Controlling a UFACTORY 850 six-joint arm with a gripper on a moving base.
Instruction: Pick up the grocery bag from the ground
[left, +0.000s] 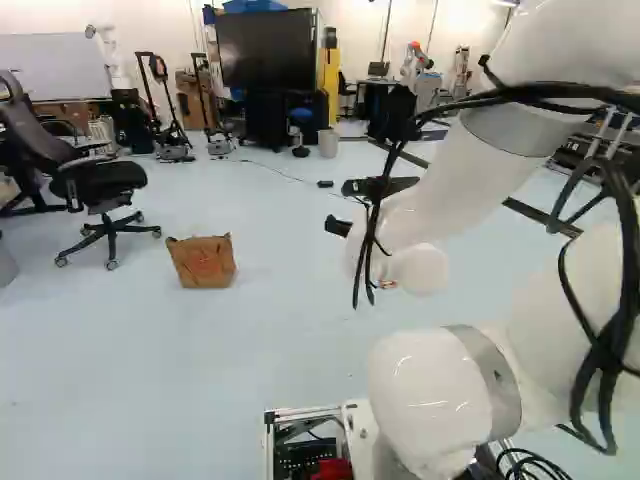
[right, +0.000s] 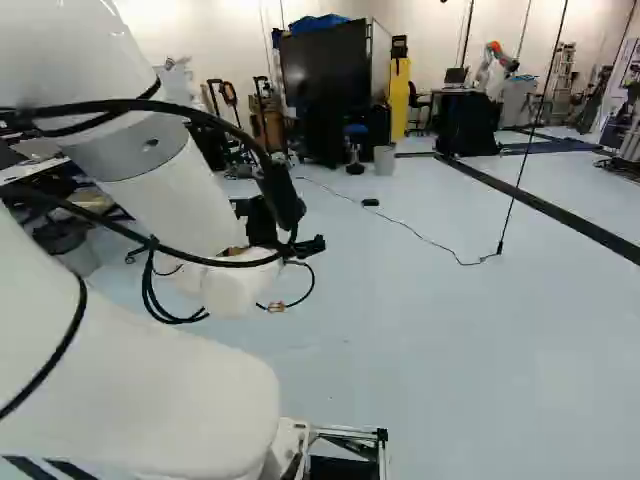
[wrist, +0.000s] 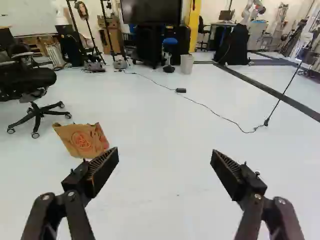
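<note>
Gripper (left: 338, 226): fingers set wide apart, with bare floor (wrist: 162, 185) seen between them in the wrist view. Nothing is held. The inner faces of the fingers are dark and ribbed.

Grocery bag (wrist: 82, 141): brown paper, red printed mark on the side facing the gripper. It rests on the floor ahead of the gripper and off to its left, well apart from the fingers. Its top edge is uneven and its sides are creased. In the wrist view its lower edge lies close to the line of the left finger's tip; no contact noted.

Arm (left: 445, 190): white, extended forward, gripper facing ahead over the floor.

Surroundings: a black office chair (wrist: 27, 77) on a wheeled base is ahead of the gripper, farther to its left than the bag. A thin cable (wrist: 215, 112) with a small black box (wrist: 181, 90) crosses the floor ahead of the gripper. A slender black pole (wrist: 282, 95) leans ahead and to the gripper's right. Farther ahead are a waste bin (wrist: 187, 64), a blue-seated stool (wrist: 170, 41) and a large dark screen (wrist: 151, 11).
</note>
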